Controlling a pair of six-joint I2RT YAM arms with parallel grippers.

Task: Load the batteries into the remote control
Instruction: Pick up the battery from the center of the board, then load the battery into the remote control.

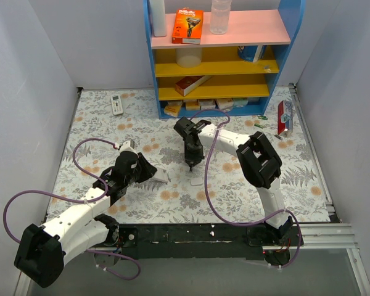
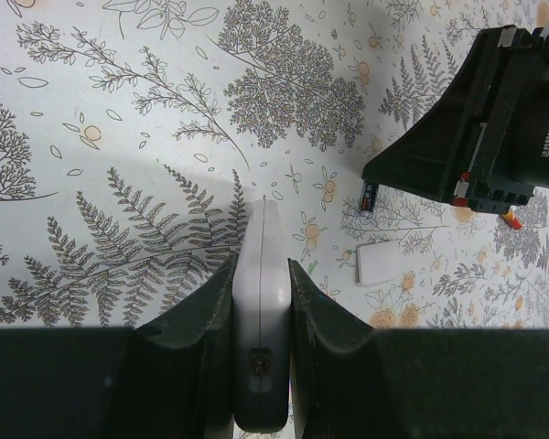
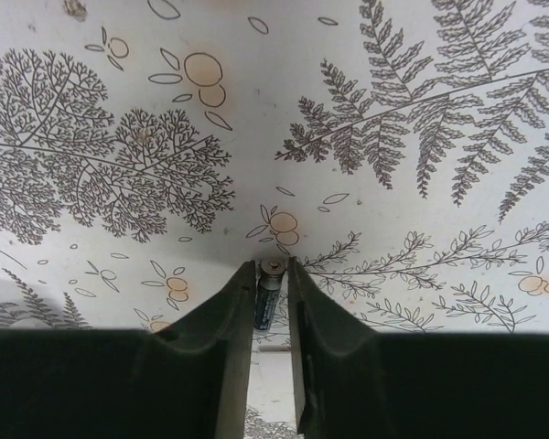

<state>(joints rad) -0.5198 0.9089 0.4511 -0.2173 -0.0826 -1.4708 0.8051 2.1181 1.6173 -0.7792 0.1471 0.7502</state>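
Observation:
My left gripper (image 1: 149,174) is shut on the remote control (image 1: 161,178), a plain white bar held edge-on above the table. In the left wrist view the remote (image 2: 261,302) sits tight between the fingers of the left gripper (image 2: 261,267). My right gripper (image 1: 190,164) points straight down over the mat, right of the remote, shut on one battery. In the right wrist view this slim battery (image 3: 268,294) stands between the tips of the right gripper (image 3: 271,274), metal end outward, its jacket looking dark. The right gripper also shows in the left wrist view (image 2: 476,137). Other batteries lie on the mat at the right.
A small white battery cover (image 1: 197,182) lies on the mat below the right gripper; it also shows in the left wrist view (image 2: 377,262). A smaller buttoned remote (image 1: 116,104) lies far left. A coloured shelf unit (image 1: 216,74) stands at the back. A red pack (image 1: 285,117) lies at the right.

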